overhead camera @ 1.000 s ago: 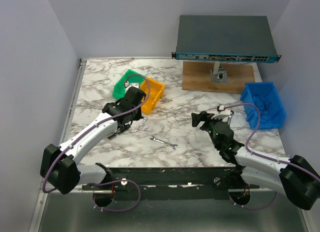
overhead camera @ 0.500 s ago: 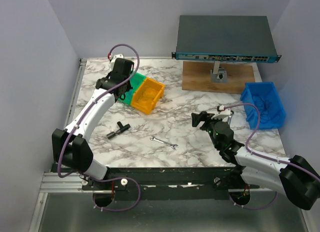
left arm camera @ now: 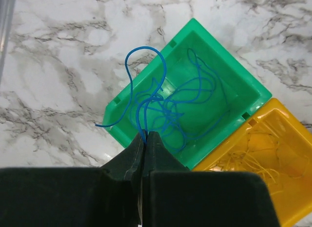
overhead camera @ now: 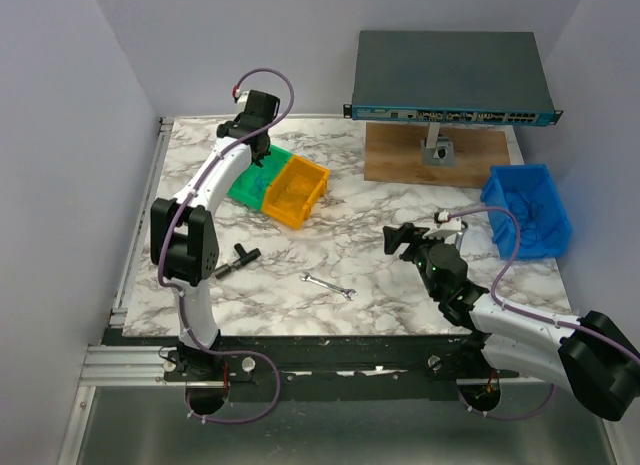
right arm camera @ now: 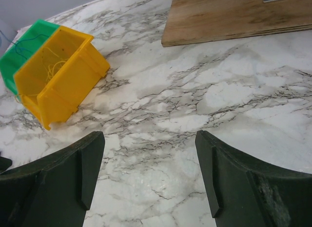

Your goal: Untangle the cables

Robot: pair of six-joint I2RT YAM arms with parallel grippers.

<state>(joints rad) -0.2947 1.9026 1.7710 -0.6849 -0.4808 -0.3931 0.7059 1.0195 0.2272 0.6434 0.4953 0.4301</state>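
A bunch of thin blue wire (left arm camera: 168,102) lies looped in the green bin (left arm camera: 243,83), with one loop rising over the bin's near wall. My left gripper (left arm camera: 145,135) is shut on blue strands and hangs above that wall; in the top view it (overhead camera: 260,153) is over the green bin (overhead camera: 243,185). Thin yellow wires (left arm camera: 253,161) lie in the yellow bin (overhead camera: 296,190) beside it. My right gripper (right arm camera: 148,175) is open and empty above bare marble, right of centre (overhead camera: 395,240). No dark wires show.
A black tool (overhead camera: 235,258) and a small wrench (overhead camera: 330,285) lie on the marble table near the front. A blue bin (overhead camera: 527,210) stands at the right. A network switch (overhead camera: 450,80) sits on a stand over a wooden board (overhead camera: 440,157) at the back.
My left arm has swung from in front of the bins to the back left, above the green bin. The black tool it covered now shows. The right arm has not moved.
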